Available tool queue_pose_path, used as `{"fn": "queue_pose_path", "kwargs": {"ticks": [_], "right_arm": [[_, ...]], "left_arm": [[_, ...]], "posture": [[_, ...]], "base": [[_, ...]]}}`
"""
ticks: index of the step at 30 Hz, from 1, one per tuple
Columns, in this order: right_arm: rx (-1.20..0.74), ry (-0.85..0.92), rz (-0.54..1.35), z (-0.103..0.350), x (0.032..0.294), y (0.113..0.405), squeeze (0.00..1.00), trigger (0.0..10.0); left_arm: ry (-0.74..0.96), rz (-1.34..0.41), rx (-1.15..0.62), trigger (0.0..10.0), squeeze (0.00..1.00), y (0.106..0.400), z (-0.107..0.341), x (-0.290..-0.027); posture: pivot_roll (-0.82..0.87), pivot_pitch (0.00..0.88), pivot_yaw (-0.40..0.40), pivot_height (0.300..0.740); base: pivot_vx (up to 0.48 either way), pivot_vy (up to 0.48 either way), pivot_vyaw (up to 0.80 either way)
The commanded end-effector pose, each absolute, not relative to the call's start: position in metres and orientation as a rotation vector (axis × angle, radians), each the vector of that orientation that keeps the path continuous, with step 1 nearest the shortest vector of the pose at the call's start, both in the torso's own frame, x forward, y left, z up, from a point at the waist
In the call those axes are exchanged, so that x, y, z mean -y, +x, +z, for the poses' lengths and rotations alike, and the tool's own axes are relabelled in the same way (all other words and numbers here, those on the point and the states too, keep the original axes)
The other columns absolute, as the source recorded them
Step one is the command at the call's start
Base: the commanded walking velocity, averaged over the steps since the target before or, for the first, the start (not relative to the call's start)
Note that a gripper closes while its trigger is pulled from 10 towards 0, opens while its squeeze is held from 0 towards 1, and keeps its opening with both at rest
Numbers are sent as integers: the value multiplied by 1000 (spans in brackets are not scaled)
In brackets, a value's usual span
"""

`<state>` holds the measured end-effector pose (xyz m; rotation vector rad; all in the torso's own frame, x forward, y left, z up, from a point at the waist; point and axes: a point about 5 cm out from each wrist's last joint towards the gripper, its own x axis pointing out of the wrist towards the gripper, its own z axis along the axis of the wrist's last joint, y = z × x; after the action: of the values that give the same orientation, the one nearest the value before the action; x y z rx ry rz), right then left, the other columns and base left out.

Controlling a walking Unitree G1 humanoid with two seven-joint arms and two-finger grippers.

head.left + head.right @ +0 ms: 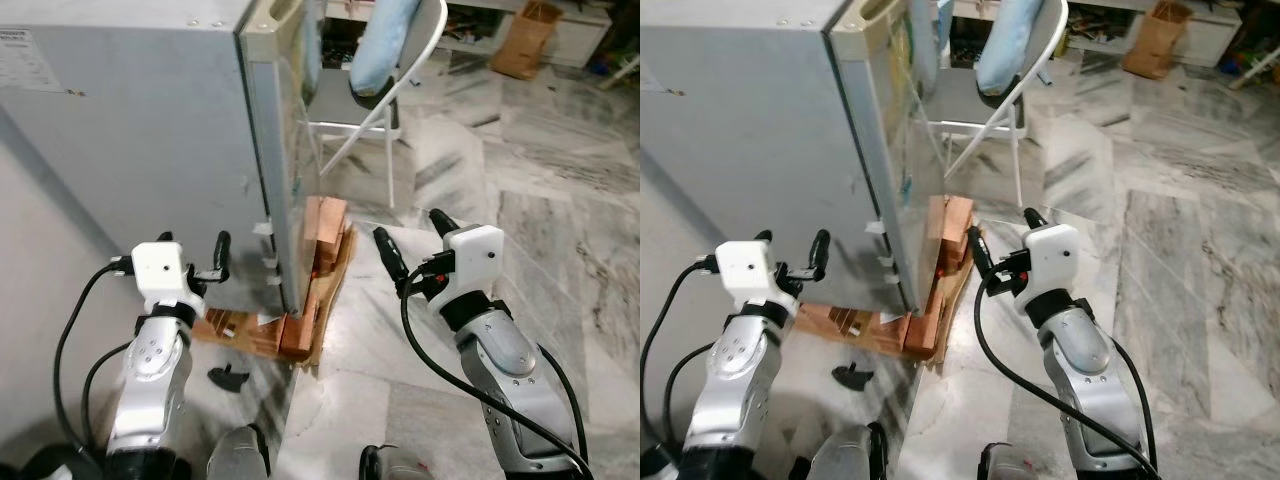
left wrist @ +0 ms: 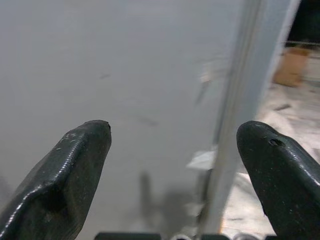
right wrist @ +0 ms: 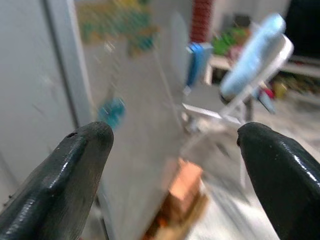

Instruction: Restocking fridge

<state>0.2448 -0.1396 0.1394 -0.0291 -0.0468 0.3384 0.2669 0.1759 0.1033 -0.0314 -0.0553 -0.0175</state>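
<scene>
We are facing one tall grey metal fridge [image 1: 130, 150], seen from its side, with its door [image 1: 275, 150] shut along the front edge, so we cannot tell what it is holding inside. It is standing on a stack of reddish wooden blocks and boards [image 1: 315, 270] that is resting on the grey-veined marble floor [image 1: 540, 230].

Our two grippers are both raised in front of it. The left gripper [image 1: 195, 255] is hovering close to the fridge's grey side panel, its two black fingers [image 2: 65, 175] spread wide with nothing between them. The right gripper [image 1: 410, 240] is hovering beside the door's front edge, apart from it, and its two fingers [image 3: 70, 175] are likewise parted and gripping nothing.

Just behind the fridge, one white metal folding chair [image 1: 385, 100] is carrying one pale blue bundle [image 1: 385, 40]. Farther back, one brown paper bag [image 1: 525, 40] is sitting on the floor.
</scene>
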Motion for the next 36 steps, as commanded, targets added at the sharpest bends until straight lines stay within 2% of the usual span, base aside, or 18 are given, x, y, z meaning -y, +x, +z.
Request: {"fn": "queue_pose_path", "kwargs": {"ticks": [1,6,13,21,30,36], "right_arm": [[34,-31,317,140,142,243,0,10000],[26,-23,205,134,144,249,0,10000],[-25,-24,89,121,162,248,0,10000],[-24,-31,79,116,164,249,0,10000],[-5,-34,124,115,157,250,0,10000],[-5,-35,116,112,158,251,0,10000]], "left_arm": [[-32,-45,64,10000,0,267,109,-170],[-37,-78,44,10000,0,262,107,-160],[-49,-53,-6,10000,0,256,97,-159],[-22,20,3,10000,0,264,99,-164],[-21,-3,35,10000,0,271,105,-163],[-40,-29,32,10000,0,269,103,-156]], "posture": [[72,92,0,740],[65,93,11,740],[50,82,10,740],[45,65,5,740],[46,61,7,740],[46,65,6,740]], "base": [[0,-352,-800],[0,-335,-800],[0,0,-754],[0,0,0],[0,0,158],[370,0,171]]}}
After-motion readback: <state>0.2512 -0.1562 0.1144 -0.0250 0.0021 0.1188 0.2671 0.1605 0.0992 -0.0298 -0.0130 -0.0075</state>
